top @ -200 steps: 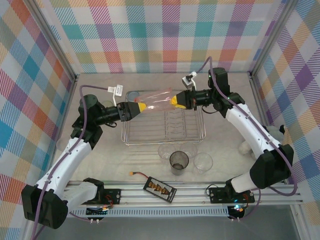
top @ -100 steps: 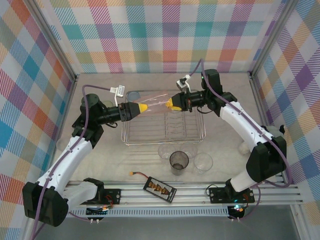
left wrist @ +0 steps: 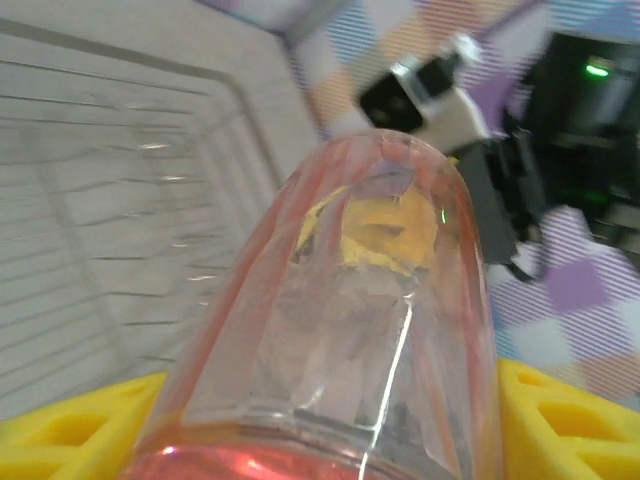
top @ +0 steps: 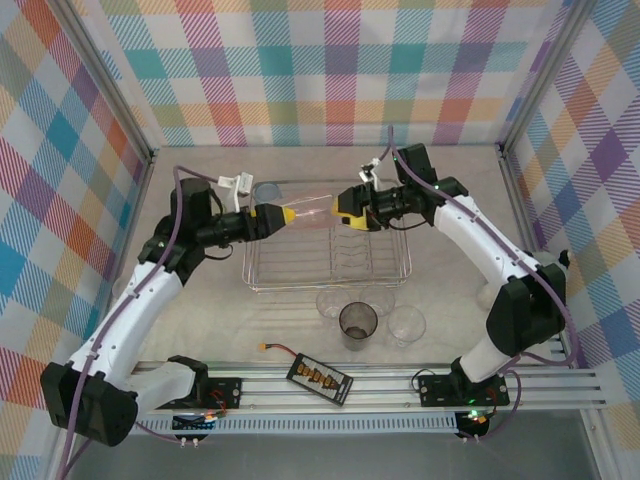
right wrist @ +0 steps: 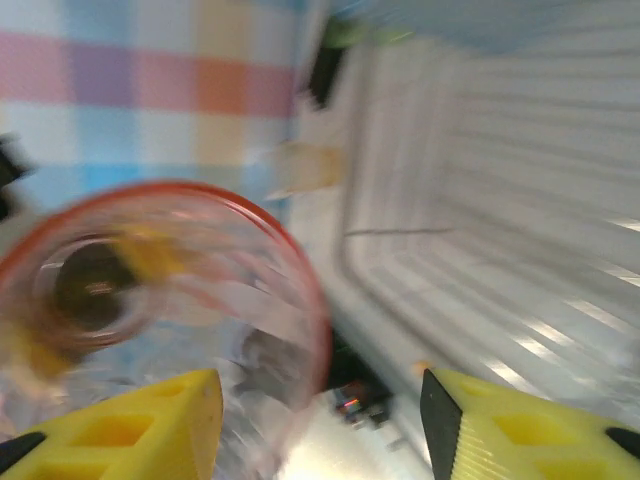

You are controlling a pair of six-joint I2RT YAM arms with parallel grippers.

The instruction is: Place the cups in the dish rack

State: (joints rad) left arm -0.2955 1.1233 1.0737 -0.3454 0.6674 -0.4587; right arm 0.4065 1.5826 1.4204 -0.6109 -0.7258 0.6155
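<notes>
A pink-red cup hangs on its side above the far edge of the dish rack. My left gripper is shut on its base end, and in the left wrist view the yellow fingers press both sides of the pink cup. My right gripper faces the cup's mouth with its jaws open. In the right wrist view the pink cup's rim sits off to the left between the spread fingers. A bluish cup stands at the rack's far left corner.
A smoky grey cup and three clear cups stand in front of the rack. A black battery pack lies by the near rail. Checkered walls enclose the table on three sides.
My left gripper closed on the pink cup's base. My right gripper, shut on the cup's mouth end before, has opened and let go. Both wrists drifted slightly downward.
</notes>
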